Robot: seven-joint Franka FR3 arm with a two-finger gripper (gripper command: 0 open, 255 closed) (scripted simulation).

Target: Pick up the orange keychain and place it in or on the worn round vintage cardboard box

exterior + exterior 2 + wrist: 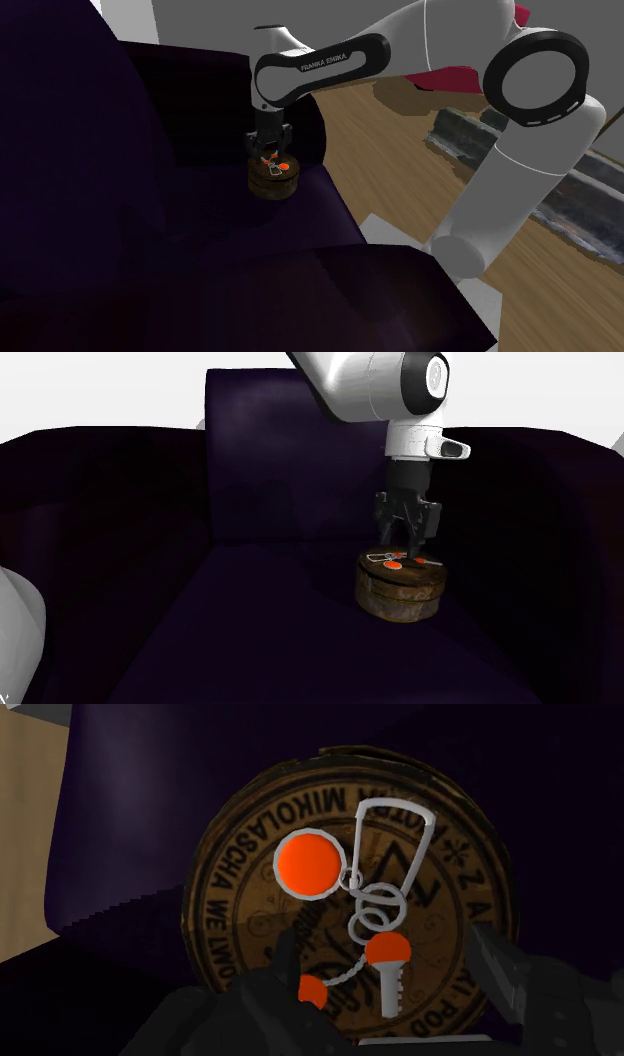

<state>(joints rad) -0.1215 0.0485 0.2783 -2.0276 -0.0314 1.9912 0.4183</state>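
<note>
An orange keychain (312,864), made of orange discs, silver rings, a carabiner and a small key, lies flat on the lid of a worn round brown box (250,874) with printed lettering. My black gripper (390,966) hangs just above the lid, open, and its fingers (500,974) stand apart on either side of the keychain without touching it. In the shoulder view the gripper (268,150) points straight down over the keychain (281,165) and the box (272,185). The second exterior view has the gripper (408,540) just above the keychain (395,562) on the box (400,594).
The box rests on the seat of a dark purple sofa (200,250), close to its outer edge. The sofa's backrest (270,462) and arms rise around the seat. Wooden floor (390,170) lies beyond the sofa, with a grey rug (580,215) by the stand.
</note>
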